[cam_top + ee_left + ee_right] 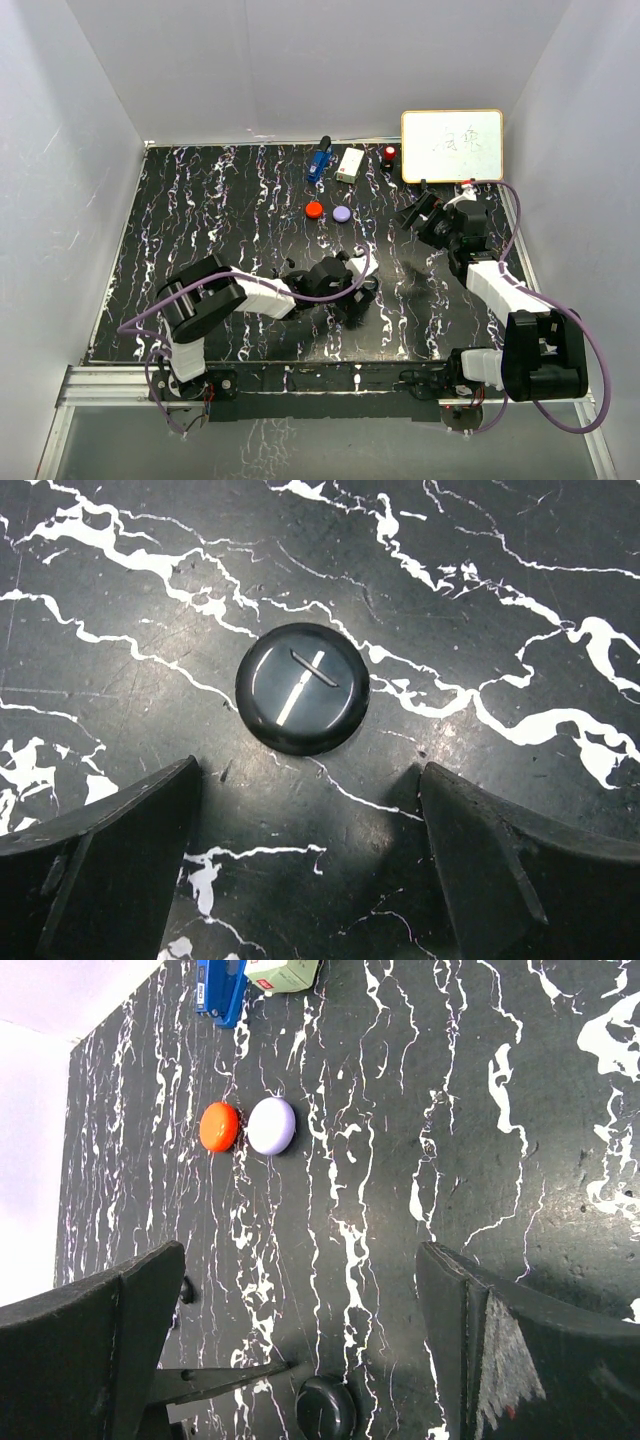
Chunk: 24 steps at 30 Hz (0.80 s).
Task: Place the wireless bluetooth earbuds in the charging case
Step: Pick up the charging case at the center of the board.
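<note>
Case [302, 688], apparently closed, just beyond spread left jaws

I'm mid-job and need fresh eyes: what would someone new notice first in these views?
The black table, veined with white, appears in every view. A round black case lies just ahead of the wide-open left gripper near the table's middle, with neither finger touching it. Farther back, an orange case and a lavender case sit side by side, and a whiteboard stands at the far right corner.

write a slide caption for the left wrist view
Open left claw poised before a round black case on the marbled tabletop
</note>
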Each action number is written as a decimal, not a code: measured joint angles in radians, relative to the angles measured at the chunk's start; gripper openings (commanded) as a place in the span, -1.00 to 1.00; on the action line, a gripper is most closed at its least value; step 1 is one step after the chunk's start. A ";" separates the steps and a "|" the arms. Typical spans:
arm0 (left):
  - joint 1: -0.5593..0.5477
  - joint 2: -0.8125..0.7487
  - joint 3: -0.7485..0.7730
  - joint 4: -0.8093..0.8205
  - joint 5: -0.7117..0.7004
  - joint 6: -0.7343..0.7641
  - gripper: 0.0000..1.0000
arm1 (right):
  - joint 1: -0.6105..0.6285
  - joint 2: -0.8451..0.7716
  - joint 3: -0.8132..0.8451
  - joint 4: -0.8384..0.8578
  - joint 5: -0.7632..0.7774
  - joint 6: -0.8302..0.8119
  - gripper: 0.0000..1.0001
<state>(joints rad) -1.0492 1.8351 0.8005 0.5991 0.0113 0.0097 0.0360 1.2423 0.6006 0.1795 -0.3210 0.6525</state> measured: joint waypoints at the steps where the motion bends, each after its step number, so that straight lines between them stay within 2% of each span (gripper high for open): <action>1: 0.000 0.005 0.000 0.011 0.006 0.006 0.73 | -0.004 0.000 0.000 0.000 -0.004 0.000 0.95; 10: 0.000 0.051 0.000 0.112 0.051 0.034 0.48 | -0.022 0.000 0.000 0.002 -0.040 0.003 0.93; 19: 0.000 0.075 0.003 0.163 0.049 0.047 0.15 | -0.049 0.000 -0.001 0.004 -0.075 0.008 0.92; 23: 0.000 0.080 0.003 0.174 0.039 0.050 0.13 | -0.058 0.000 -0.002 0.004 -0.082 0.011 0.92; 24: 0.000 0.084 0.003 0.182 0.037 0.050 0.19 | -0.059 0.000 -0.002 0.005 -0.084 0.011 0.92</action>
<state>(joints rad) -1.0492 1.9190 0.8040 0.7807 0.0486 0.0597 -0.0227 1.2423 0.5987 0.1841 -0.4053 0.6636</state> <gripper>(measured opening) 0.565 0.961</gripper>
